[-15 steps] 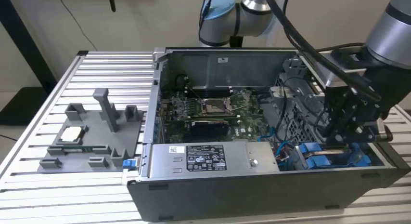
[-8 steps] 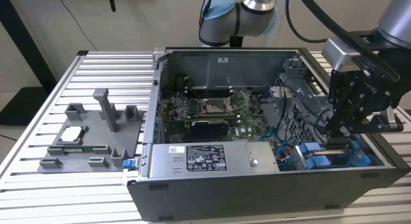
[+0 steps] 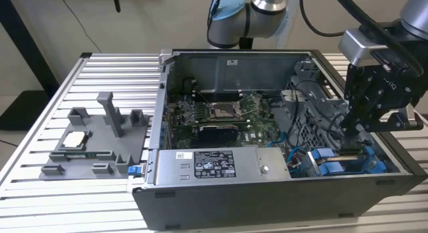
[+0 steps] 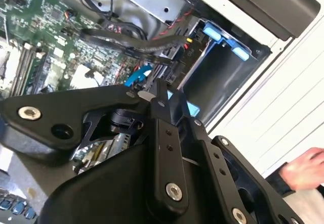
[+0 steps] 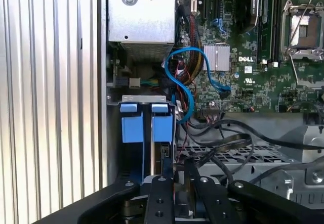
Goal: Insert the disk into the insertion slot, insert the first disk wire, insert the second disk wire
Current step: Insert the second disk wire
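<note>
The open computer case (image 3: 267, 193) sits on the slatted counter (image 3: 40, 203), near its front edge, with a grey fixture tray (image 3: 93, 138) on the open slats beside it. The end effector (image 3: 358, 128) hangs inside the case at the corner by the insertion slot (image 3: 348, 165) — a tight pocket between case wall and cables. Its fingers (image 5: 161, 196) stand close together; what they hold cannot be told. Blue carrier tabs (image 5: 147, 128) fill the slot — the disk's metal edge shows between them. A hand (image 4: 304, 171) rests on the counter outside the case.

Black-and-white sticker (image 3: 214, 164) on power-supply box (image 3: 267, 165): print illegible. White lettering (image 5: 246, 59) on motherboard (image 5: 253, 85).
</note>
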Robot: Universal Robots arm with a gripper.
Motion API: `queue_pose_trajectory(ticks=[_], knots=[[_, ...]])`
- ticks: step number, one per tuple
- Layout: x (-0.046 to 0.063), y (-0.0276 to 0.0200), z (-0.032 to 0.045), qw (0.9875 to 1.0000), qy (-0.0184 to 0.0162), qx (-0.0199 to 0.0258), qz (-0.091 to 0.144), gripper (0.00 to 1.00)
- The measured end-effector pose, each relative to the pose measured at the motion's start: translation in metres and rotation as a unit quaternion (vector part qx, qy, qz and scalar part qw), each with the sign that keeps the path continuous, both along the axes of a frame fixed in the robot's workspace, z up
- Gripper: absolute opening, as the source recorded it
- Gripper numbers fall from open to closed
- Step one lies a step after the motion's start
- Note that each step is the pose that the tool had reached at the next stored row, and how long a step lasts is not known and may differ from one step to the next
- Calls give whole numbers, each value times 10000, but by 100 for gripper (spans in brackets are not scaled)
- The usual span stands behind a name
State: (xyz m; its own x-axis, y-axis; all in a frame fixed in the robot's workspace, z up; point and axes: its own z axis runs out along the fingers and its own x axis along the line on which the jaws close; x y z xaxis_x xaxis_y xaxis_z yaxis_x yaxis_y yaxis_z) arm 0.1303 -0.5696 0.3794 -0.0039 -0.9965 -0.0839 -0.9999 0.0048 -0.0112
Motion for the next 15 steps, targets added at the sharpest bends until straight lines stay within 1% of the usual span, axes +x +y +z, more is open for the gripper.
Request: queue_pose_trajectory(ticks=[1, 2, 5, 8, 9, 11, 15], knots=[[0, 1, 11, 10000, -15, 13, 1, 24], [0, 1, 31, 10000, -26, 17, 0, 24], [-2, 0, 108, 10000, -53, 18, 0, 24], [-4, 0, 212, 10000, -62, 21, 0, 24], [-5, 0, 233, 10000, -65, 27, 0, 24], [-5, 0, 238, 10000, -65, 35, 0, 24], [-6, 0, 240, 10000, -66, 34, 0, 24]])
